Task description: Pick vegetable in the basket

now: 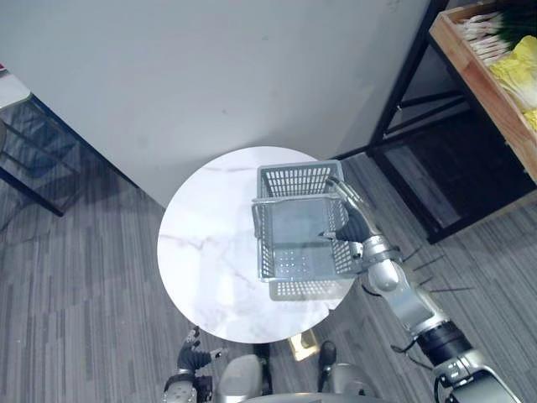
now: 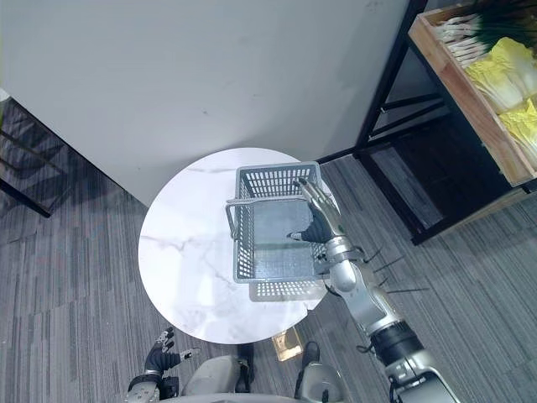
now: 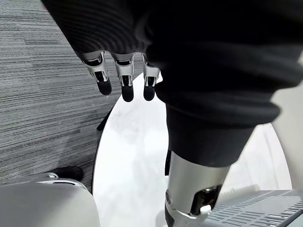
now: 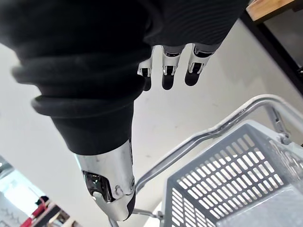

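The left hand (image 1: 194, 358) hangs low beside the near edge of the round white marble table (image 1: 210, 243), its fingers loose and holding nothing. The right hand (image 1: 353, 221) lies over the right wall of the grey plastic basket (image 1: 289, 180), fingers straight and empty. The basket stands at the table's right edge with nothing in it. The vegetables, pale cabbages (image 2: 503, 71) and green onions (image 2: 470, 29), are well apart in a wooden crate (image 1: 478, 80) on a black rack (image 1: 403, 84).
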Motion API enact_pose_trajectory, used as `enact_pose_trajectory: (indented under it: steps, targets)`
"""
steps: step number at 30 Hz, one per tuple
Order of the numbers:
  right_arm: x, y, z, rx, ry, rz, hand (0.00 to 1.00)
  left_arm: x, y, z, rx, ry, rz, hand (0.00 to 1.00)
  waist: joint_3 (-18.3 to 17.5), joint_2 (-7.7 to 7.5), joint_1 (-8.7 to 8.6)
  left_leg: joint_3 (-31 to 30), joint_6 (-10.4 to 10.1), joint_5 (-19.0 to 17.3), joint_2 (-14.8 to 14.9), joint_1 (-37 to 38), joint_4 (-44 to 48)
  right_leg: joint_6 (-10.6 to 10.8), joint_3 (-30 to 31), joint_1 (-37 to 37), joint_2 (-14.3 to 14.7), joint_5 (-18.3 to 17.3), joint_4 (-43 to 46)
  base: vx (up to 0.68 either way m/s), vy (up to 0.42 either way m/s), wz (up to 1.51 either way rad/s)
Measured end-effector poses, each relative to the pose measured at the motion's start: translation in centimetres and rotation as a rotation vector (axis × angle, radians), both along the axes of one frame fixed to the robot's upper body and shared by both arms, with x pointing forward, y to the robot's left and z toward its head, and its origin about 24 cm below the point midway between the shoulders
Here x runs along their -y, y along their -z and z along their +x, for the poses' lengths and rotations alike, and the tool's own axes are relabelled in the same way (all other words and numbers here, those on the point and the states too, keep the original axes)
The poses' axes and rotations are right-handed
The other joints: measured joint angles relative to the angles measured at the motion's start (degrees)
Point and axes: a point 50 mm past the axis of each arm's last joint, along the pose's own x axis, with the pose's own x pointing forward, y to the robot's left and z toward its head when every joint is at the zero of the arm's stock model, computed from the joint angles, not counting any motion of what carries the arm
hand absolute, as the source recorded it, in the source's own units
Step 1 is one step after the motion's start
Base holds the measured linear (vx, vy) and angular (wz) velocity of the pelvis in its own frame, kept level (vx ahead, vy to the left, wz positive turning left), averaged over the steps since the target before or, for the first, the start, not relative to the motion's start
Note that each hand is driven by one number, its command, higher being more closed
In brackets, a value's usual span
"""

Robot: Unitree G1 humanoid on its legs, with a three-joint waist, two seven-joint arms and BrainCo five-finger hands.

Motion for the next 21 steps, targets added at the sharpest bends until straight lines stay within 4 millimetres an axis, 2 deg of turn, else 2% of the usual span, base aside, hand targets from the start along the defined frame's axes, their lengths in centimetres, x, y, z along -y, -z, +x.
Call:
enact_pose_trajectory:
  steps: [3, 7, 12, 13, 16, 21]
  targets:
    - [0.7, 0.0, 1.5, -0.03, 0.018, -0.081, 0.0, 0.0, -0.1, 0.1, 0.01, 0.001, -0.001, 0.0, 0.6, 0.75, 0.32, -1.1, 0.4, 1.5, -0.5, -0.8, -1.3, -0.1, -0.8, -0.9, -0.1, 0.6, 0.0, -0.06, 0.007, 0.17]
    - [1.8, -1.9, 3.7, -0.004, 0.059, -0.161, 0.0, -0.2, -0.2, 0.3, 0.017, -0.004, 0.0, 0.0, 2.7, 1.61, 1.63, -2.1, 0.7, 3.0, -0.8, -3.1, -1.7, 0.0, -0.8, -2.9, -0.2, 2.1, -0.4, -0.12, 0.025, 0.09]
    - [3.1, -3.7, 5.6, 0.014, 0.133, -0.218, 0.0, -0.3, -0.5, 1.1, 0.054, -0.02, -0.012, 0.0, 4.1, 2.52, 1.92, -3.7, 0.6, 5.3, -1.1, -5.0, -3.6, 0.3, -1.7, -4.5, -0.2, 3.3, -1.4, -0.12, 0.014, 0.15]
    - [3.4, -4.2, 5.9, 0.024, 0.149, -0.231, 1.0, -0.3, -0.5, 1.1, 0.057, -0.021, -0.012, 0.0, 4.4, 2.67, 2.08, -3.8, 0.6, 5.7, -1.2, -5.4, -4.0, 0.4, -1.6, -5.0, -0.2, 3.4, -1.4, -0.1, 0.006, 0.06]
    - [4.2, -4.9, 6.4, 0.041, 0.191, -0.247, 1.0, -0.4, -0.6, 1.2, 0.063, -0.037, -0.023, 0.0, 4.8, 3.03, 3.0, -3.9, 0.4, 6.4, -1.2, -5.5, -5.0, 0.5, -1.5, -5.6, -0.1, 3.4, -1.6, -0.04, 0.001, 0.0]
    - [5.0, -5.8, 6.8, 0.054, 0.224, -0.26, 1.0, -0.3, -0.6, 1.3, 0.068, -0.037, -0.025, 0.0, 4.8, 3.13, 3.07, -4.9, 0.6, 7.0, -1.5, -5.8, -5.8, 0.3, -1.9, -5.9, -0.1, 3.6, -1.9, 0.04, -0.005, 0.07]
